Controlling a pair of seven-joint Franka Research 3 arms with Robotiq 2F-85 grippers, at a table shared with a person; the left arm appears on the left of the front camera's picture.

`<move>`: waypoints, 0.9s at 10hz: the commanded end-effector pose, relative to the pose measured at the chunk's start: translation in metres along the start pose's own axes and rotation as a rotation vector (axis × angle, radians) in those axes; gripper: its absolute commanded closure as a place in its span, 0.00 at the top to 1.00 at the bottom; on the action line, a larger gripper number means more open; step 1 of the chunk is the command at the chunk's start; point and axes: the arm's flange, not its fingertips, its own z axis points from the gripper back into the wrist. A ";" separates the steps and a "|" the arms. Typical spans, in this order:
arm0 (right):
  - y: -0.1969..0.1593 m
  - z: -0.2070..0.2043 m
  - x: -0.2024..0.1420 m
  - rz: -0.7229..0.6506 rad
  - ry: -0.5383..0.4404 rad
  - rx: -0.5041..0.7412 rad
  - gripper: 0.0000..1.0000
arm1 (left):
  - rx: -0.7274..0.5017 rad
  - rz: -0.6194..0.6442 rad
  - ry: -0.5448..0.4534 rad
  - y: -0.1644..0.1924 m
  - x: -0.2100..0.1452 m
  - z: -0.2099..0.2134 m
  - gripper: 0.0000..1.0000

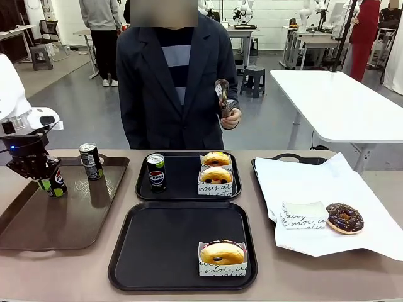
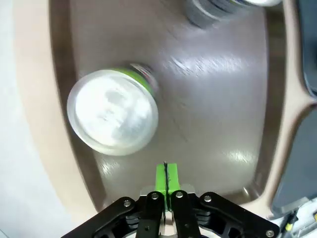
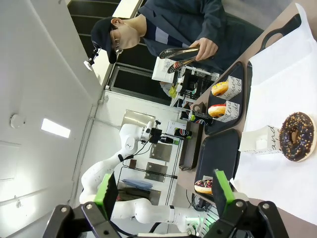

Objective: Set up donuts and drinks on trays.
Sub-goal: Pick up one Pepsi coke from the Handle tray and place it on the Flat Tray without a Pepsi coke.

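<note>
Pepsi can sits on the brown tray, ten o'clock of the near black tray, which has a donut but no drink; my left pincer is pinched closed, empty beside it, right pincer gapes wide

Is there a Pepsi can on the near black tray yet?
No, the near black tray holds one boxed donut and nothing else.

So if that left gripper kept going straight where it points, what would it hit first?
Probably the bare floor of the brown tray, just beside the Pepsi can. The left gripper is shut, and the can sits off its line, though narrowly.
</note>
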 end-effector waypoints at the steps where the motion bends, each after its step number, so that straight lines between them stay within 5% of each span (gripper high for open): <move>1: 0.000 -0.001 0.002 0.018 -0.018 0.022 1.00 | -0.022 -0.065 0.048 -0.036 -0.038 0.034 0.00; 5: 0.000 -0.001 0.002 0.018 -0.018 0.022 1.00 | -0.011 -0.126 0.049 -0.086 -0.114 0.107 0.00; 9: 0.000 -0.001 0.002 0.018 -0.018 0.022 1.00 | 0.011 -0.152 0.033 -0.090 -0.120 0.116 0.00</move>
